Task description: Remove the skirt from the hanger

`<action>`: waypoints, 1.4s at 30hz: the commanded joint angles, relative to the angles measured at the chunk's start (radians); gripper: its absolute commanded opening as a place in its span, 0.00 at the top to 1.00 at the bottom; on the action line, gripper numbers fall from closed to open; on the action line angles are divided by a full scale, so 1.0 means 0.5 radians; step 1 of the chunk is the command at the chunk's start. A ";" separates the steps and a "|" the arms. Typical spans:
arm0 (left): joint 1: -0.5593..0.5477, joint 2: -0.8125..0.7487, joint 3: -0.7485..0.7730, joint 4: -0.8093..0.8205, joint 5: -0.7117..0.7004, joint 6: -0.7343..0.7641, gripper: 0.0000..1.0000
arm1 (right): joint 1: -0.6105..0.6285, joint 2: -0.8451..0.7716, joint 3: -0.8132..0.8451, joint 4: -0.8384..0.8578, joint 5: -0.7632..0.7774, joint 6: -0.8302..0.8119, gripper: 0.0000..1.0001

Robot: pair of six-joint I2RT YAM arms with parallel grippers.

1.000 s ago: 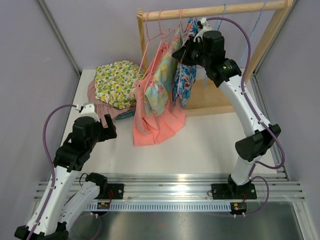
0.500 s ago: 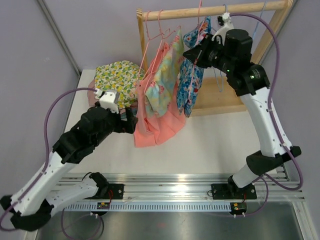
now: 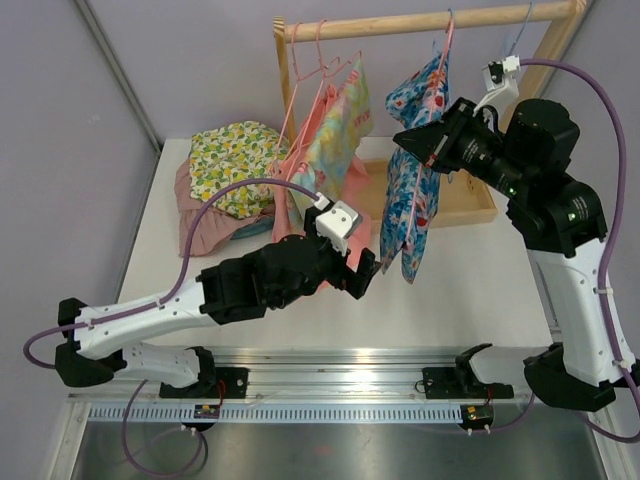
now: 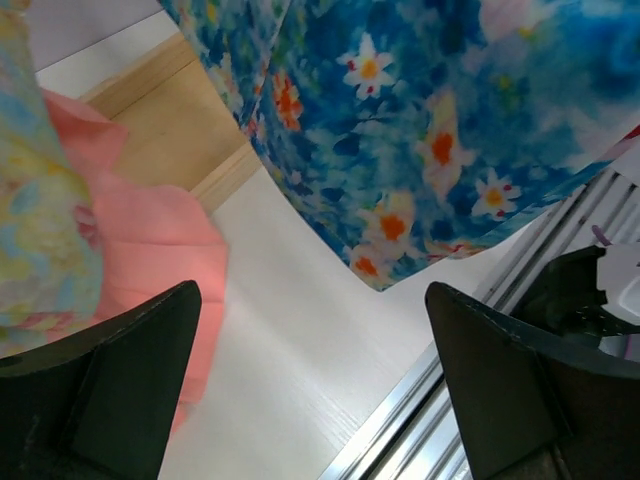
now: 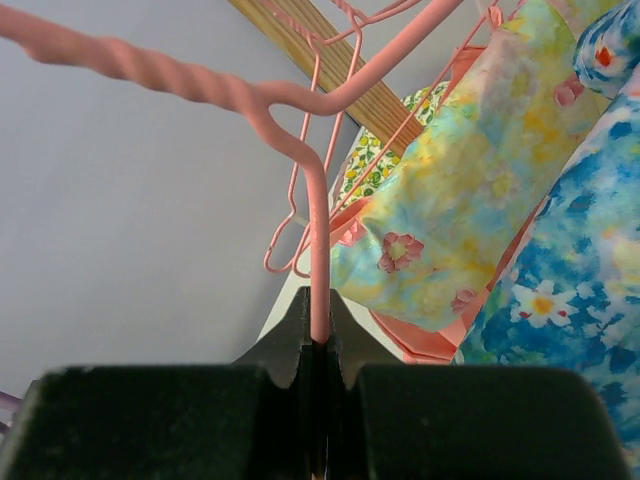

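The left arm has swung out and up, high over the worktop (image 3: 455,295) toward the right, and the right arm has carried the hanger and skirt rightward along the rail, away from the other hanging clothes. Nearest the arm bases, the left fingers (image 3: 365,277) are spread apart with nothing between them, hovering just beside the lower hem of the blue floral skirt (image 3: 412,215). In the left wrist view the hem hangs above and beyond the two dark fingers, with white worktop beneath it. The skirt hangs from a pink hanger (image 5: 318,250), clear of the worktop and to the right of the other garments. Higher up, the right fingers (image 3: 408,137) are pressed together on the hanger's wire stem, as the right wrist view shows. The hanger's top reaches up to the wooden rail (image 3: 400,23); whether its hook rests on the rail cannot be told. Left of the skirt, a pastel floral garment (image 3: 335,135) and a pink garment (image 3: 300,185) hang from the same rail. At the far left, a pile of clothes (image 3: 228,165) lies on the worktop.
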 commanded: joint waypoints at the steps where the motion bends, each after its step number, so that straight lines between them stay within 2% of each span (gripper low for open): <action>1: -0.097 -0.010 -0.022 0.365 0.035 0.016 0.01 | 0.010 -0.150 -0.029 0.111 0.004 -0.045 1.00; 12: -0.217 0.107 -0.013 0.430 0.004 0.040 0.01 | 0.013 -0.248 -0.102 0.105 0.016 -0.030 1.00; 20: -0.223 0.208 0.015 0.519 -0.318 0.068 0.01 | 0.013 -0.322 -0.185 0.136 -0.033 0.028 1.00; 23: -0.223 0.251 -0.004 0.672 -0.355 0.129 0.02 | 0.010 -0.374 -0.243 0.163 -0.045 0.077 1.00; 26: -0.223 0.321 0.033 0.743 -0.349 0.154 0.21 | 0.010 -0.426 -0.308 0.191 -0.045 0.102 1.00; 27: -0.223 0.364 0.048 0.743 -0.352 0.160 0.36 | 0.013 -0.432 -0.326 0.191 -0.045 0.114 1.00; 30: -0.223 0.407 0.058 0.740 -0.342 0.163 0.69 | 0.013 -0.451 -0.332 0.176 -0.060 0.120 1.00; 31: -0.223 0.407 0.043 0.743 -0.339 0.151 1.00 | 0.010 -0.460 -0.335 0.167 -0.060 0.120 1.00; 37: -0.226 0.377 -0.319 0.899 -0.244 0.025 1.00 | 0.010 -0.454 -0.274 0.121 -0.063 0.108 1.00; 42: -0.223 0.511 -0.555 0.991 -0.260 -0.089 1.00 | 0.013 -0.432 -0.145 0.068 -0.066 0.096 1.00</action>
